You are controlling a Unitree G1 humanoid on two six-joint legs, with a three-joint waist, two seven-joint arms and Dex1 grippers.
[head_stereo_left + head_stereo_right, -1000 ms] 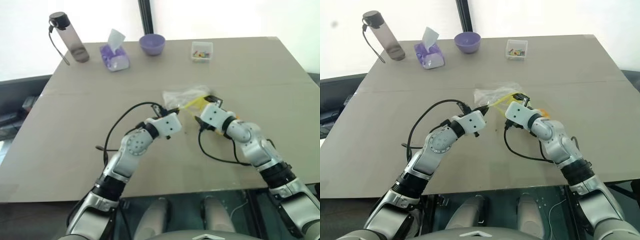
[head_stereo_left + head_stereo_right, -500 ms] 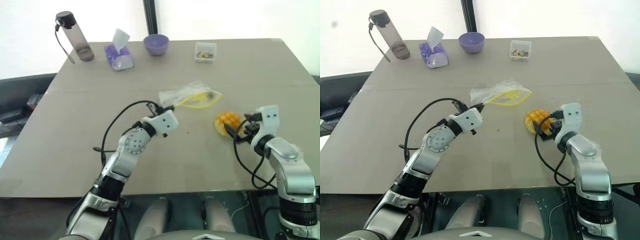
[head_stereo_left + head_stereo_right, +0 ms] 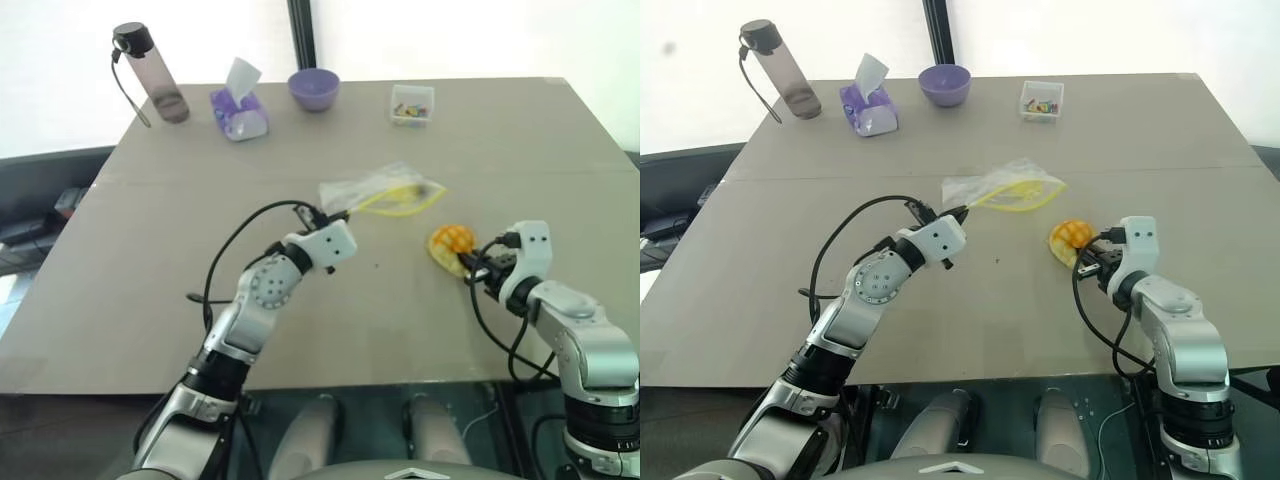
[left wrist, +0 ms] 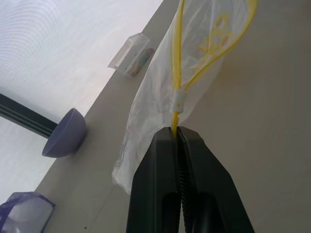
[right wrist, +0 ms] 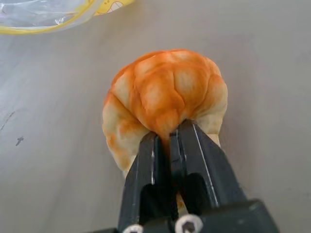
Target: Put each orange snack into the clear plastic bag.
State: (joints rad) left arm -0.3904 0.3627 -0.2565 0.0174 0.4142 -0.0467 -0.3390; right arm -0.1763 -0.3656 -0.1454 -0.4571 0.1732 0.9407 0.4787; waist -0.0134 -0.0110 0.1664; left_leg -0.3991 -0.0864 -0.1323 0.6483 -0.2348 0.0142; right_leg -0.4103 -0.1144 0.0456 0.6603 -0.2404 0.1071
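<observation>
Orange snack (image 5: 165, 97) sat on the table (image 3: 150, 300) near the robot's right side, a domed bun crossed with darker orange lines, and the right gripper (image 5: 167, 141) had its two black fingers nearly closed, pinching the bun's near edge so that the soft crumb folded in between them. It looked light and spongy — likely to squash or tear if squeezed harder, so a hold taken a little deeper across the body, rather than on the thin rim, would probably carry it more safely.

To the left of the bun and slightly further out, the left gripper (image 4: 178, 141) was clamped tight on the yellow seal strip of the clear plastic bag (image 3: 385, 190), at one end of it. The bag lay just beyond the bun, apart from it, its mouth bowed into an open loop. Crinkly and limp, it would likely sag or slide unless the strip were held taut — the mouth seemed wide enough for the bun.

Along the far edge stood a smoky water bottle (image 3: 150, 70), a purple tissue pack (image 3: 238, 108), a purple bowl (image 3: 314, 88) and a small clear box (image 3: 412, 103) of coloured bits.
</observation>
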